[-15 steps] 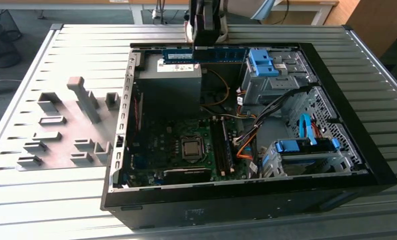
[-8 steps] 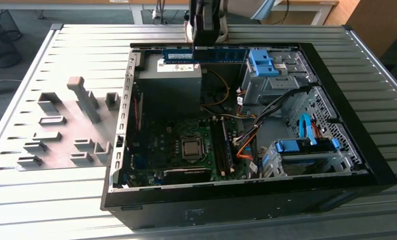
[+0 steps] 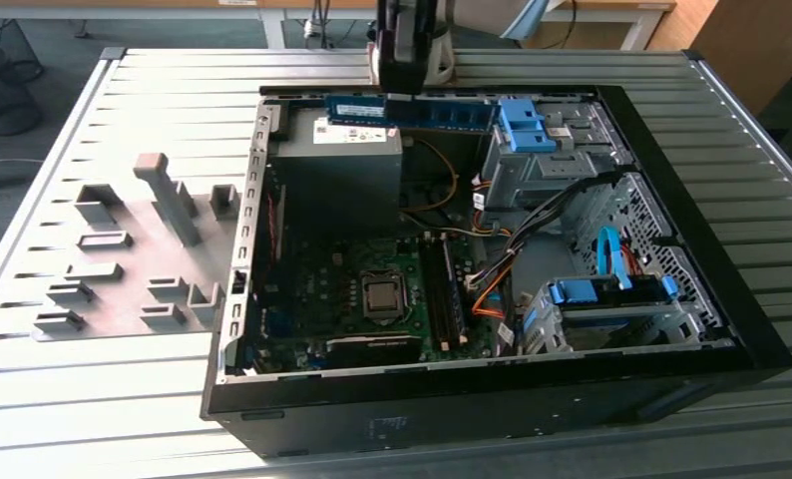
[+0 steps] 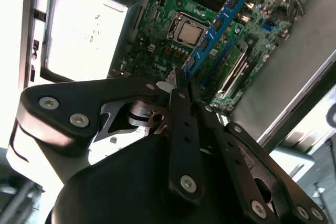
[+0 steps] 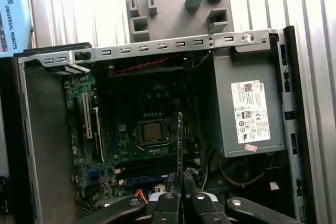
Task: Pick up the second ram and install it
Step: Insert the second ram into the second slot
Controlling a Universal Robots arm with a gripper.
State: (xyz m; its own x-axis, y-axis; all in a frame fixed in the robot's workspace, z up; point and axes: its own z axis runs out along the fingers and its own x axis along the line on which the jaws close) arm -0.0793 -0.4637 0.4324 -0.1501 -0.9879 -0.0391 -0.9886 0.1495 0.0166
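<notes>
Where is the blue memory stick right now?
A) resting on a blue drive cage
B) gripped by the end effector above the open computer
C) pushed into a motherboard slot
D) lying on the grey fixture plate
B: the end effector grips the second ram in the air over the open computer case.
</notes>
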